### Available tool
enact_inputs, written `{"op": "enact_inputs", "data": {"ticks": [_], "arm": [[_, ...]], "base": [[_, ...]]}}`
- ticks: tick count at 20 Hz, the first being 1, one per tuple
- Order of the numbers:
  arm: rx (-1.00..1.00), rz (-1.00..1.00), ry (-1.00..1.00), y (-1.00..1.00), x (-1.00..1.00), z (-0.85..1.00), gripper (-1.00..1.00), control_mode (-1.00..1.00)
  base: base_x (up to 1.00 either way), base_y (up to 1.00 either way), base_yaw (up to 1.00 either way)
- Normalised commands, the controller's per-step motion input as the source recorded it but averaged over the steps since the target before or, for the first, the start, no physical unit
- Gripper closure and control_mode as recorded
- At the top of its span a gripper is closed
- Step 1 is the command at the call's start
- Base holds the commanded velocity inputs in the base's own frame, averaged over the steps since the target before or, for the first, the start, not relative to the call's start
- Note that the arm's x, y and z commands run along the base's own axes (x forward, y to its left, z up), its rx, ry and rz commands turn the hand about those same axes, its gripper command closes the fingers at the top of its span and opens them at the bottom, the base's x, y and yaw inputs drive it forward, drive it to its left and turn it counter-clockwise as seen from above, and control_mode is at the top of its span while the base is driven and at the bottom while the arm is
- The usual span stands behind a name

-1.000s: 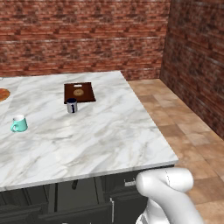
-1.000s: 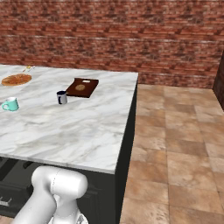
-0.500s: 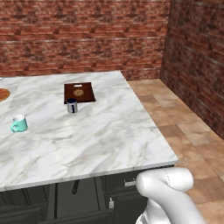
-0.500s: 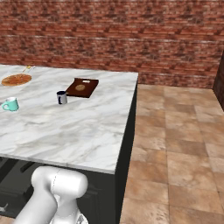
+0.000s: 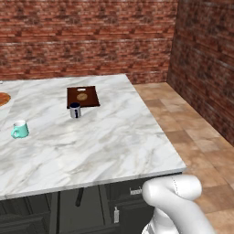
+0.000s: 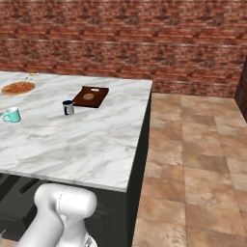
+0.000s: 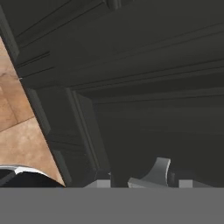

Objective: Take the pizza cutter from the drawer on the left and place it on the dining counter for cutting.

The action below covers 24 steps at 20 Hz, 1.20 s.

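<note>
We have the arm [image 5: 176, 205] bent low under the edge of the dining counter [image 5: 114, 146], because the drawer [image 5: 124, 189] sits in the black cabinets below the marble. On the top stand the teal mug [image 5: 19, 130], the dark blue cup [image 5: 75, 110] and the wooden board [image 5: 82, 96], well apart from the near edge, so there is free marble for the tool. In the hand view the gripper [image 7: 144, 182] points into the dark cabinet fronts. A pale grey piece [image 7: 154, 173] rises between its tips: perhaps the pizza cutter, perhaps a handle, we cannot tell. We also cannot tell how wide the jaws stand or whether they hold it. We judge the cutter is not yet on the counter.
</note>
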Motion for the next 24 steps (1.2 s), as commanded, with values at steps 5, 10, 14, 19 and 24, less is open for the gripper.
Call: {"op": "enact_inputs", "data": {"ticks": [5, 10, 14, 19, 24], "arm": [[0.0, 0.0, 0.0, 0.25, -0.43, -0.4, 1.0, -1.0], [0.0, -0.01, 0.0, 0.28, -0.36, -0.41, 1.0, -1.0], [0.0, 0.0, 0.0, 0.14, -0.21, -0.35, -1.0, -1.0], [0.0, 0.0, 0.0, 0.08, -0.43, -0.2, -1.0, -1.0], [0.0, 0.0, -0.09, 0.11, -0.32, 0.0, -1.0, -1.0]], "base": [[0.0, 0.0, 0.0], [0.0, 0.0, 0.0], [0.0, 0.0, 0.0], [0.0, 0.0, 0.0], [0.0, 0.0, 0.0]]}}
